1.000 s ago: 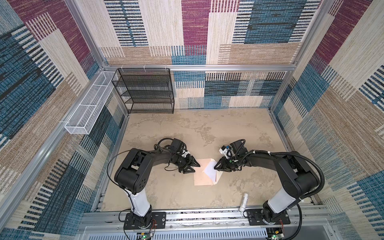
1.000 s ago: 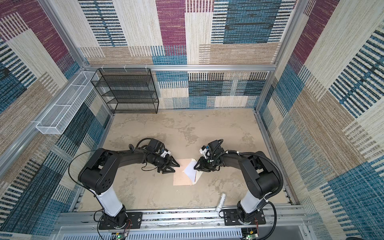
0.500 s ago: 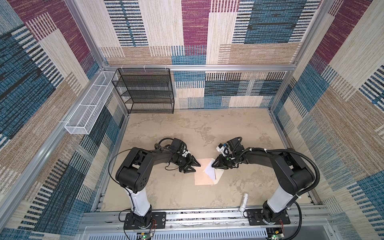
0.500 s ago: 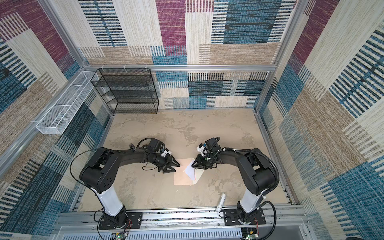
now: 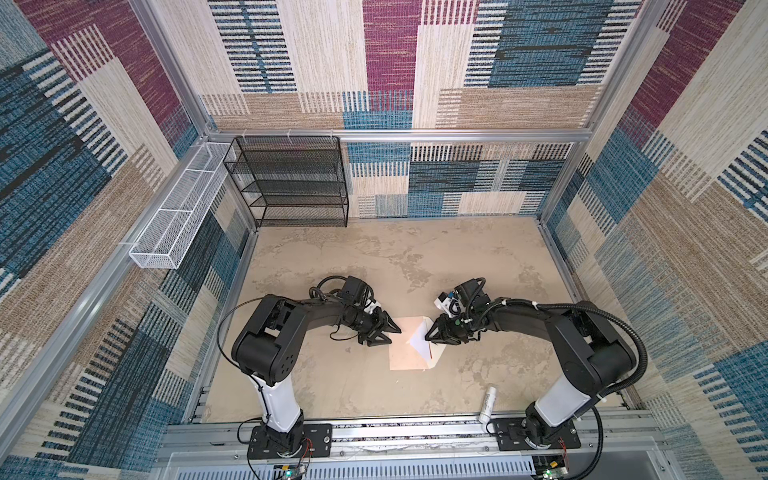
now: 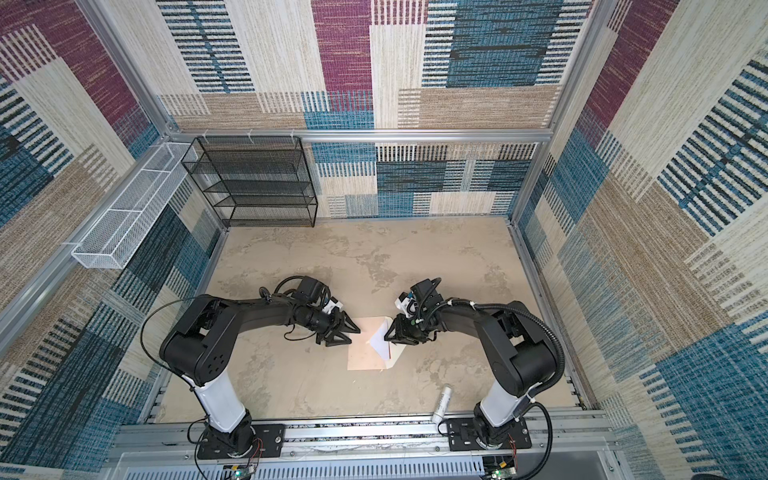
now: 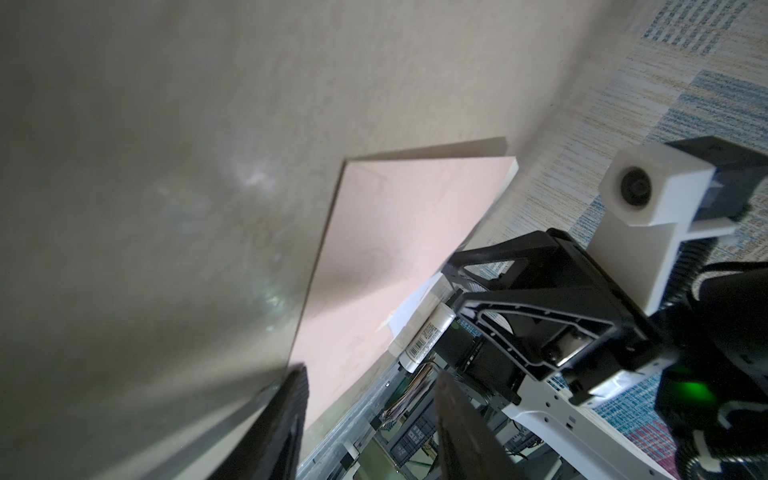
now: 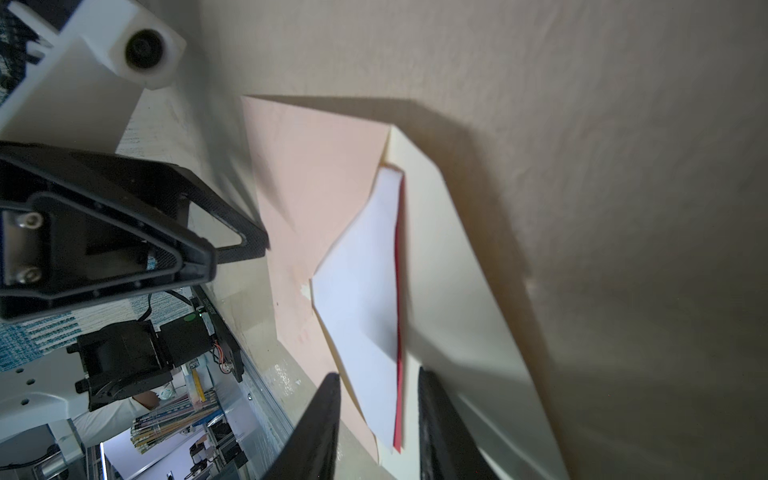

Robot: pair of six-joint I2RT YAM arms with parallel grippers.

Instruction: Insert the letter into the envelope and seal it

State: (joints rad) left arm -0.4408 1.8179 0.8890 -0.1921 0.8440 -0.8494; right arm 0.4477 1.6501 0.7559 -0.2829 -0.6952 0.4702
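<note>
Our two arms reach low: left end effector (image 5: 395,337) wide, right end effector (image 5: 428,336) narrow around one flat white card (image 5: 419,338) over one peach paper envelope (image 5: 405,358).

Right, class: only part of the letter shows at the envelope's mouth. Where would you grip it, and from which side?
I'd take the letter by its red-trimmed edge beside the cream flap, from the right gripper side: that edge lies free; the rest seems tucked under the envelope.

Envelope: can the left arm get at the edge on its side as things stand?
Likely yes. The left gripper is open right at the envelope edge facing it, with nothing between them; the letter and right gripper sit on the opposite side.
</note>
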